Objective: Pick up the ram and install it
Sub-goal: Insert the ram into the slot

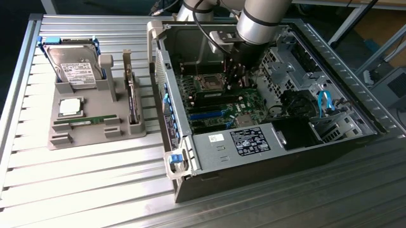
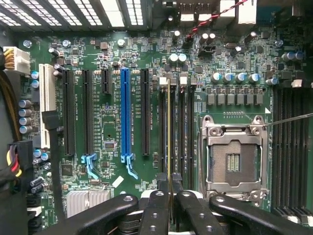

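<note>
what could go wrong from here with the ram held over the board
1. The ram, edge-on in the tool, hangs over closely packed memory slots; slightly off line, it may catch a slot wall or the neighbouring slot.
2. The open CPU socket lies right beside them; a slip sideways could strike its contacts.

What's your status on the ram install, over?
Status: gripper shut on the ram, held edge-on. Ram lined along the memory slots beside the processor socket. Seating cannot be told. Nothing blocking seen.

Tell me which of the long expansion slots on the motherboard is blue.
The blue slot, second expansion slot out from the held ram; the others are black or white.
</note>
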Robot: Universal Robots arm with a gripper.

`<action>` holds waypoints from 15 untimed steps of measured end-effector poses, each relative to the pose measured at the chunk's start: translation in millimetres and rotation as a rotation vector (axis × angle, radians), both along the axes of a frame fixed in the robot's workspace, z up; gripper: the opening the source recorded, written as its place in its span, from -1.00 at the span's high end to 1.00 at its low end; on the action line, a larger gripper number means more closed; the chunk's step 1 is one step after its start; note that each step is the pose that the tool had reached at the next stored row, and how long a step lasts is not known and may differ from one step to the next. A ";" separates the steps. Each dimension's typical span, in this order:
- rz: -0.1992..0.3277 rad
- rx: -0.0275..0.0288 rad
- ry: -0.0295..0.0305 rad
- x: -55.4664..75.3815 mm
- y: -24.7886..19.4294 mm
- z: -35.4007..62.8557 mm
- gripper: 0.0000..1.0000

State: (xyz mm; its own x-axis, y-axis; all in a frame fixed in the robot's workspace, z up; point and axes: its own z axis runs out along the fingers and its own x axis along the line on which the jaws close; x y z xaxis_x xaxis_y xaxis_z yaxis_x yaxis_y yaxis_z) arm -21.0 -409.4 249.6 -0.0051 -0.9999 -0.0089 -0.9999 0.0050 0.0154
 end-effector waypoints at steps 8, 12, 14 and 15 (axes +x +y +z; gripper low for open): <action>0.000 0.0001 0.0000 1.1 0.0 -3.9 0.75; 0.000 0.0001 -0.0001 1.2 0.0 -6.0 0.75; 0.000 -0.0001 0.0000 1.2 -0.1 -7.8 0.75; 0.000 -0.0001 0.0000 1.2 -0.1 -7.8 0.75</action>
State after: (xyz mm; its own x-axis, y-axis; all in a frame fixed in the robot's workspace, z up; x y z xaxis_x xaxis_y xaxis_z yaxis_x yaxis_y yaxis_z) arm -19.8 -409.5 241.8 -0.0053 -0.9999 -0.0089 -0.9999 0.0051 0.0154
